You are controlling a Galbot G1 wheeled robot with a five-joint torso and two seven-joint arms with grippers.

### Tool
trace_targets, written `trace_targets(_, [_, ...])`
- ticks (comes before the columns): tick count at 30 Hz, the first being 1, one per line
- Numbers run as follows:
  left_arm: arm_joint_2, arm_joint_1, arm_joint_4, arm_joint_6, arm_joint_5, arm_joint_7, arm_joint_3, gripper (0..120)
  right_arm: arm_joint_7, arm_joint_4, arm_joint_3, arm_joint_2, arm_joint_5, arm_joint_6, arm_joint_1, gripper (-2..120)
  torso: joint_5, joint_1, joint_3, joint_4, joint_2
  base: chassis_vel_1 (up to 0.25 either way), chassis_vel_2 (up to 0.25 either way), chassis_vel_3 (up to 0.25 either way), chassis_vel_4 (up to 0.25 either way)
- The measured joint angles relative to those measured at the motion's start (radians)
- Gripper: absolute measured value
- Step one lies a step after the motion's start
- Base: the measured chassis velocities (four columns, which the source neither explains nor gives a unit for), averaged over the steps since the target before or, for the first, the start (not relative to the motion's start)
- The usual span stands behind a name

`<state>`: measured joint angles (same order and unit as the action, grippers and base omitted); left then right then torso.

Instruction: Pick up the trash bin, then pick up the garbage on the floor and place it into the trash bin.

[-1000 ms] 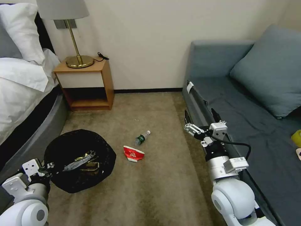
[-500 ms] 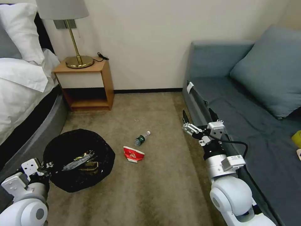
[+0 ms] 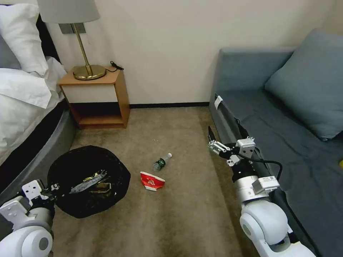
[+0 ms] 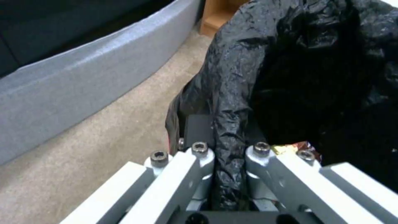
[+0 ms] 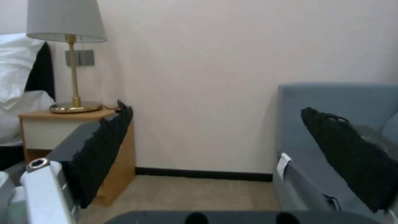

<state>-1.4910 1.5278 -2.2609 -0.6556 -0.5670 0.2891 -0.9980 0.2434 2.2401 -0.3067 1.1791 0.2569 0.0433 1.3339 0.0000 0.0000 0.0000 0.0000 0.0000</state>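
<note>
carpeted bedroom floor (image 3: 185, 214), left fingers (image 4: 226, 161) gripping trash bin (image 3: 89, 180)

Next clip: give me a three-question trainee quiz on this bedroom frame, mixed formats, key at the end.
1. True or false: the left pincer is shut on the trash bin liner's rim.
2. Which litter lies on the carpet? A) red-and-white cup and bottle B) gold wrapper only C) nothing
3. Fill in: the right pincer hangs open beside the ____.

Key: 1 true; 2 A; 3 sofa.
</note>
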Motion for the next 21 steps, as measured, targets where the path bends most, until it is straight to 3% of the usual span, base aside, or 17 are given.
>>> trace_targets(21, [-0.004, 0.003, -0.009, 0.0, 0.0, 0.0, -0.01, 4, -0.005, -0.015, 0.01, -0.017, 0.026, 0.001, -0.004, 100, -0.0001, 0.0, 0.0, 0.0, 0.0, -0.089, 0.09, 0.094, -0.089])
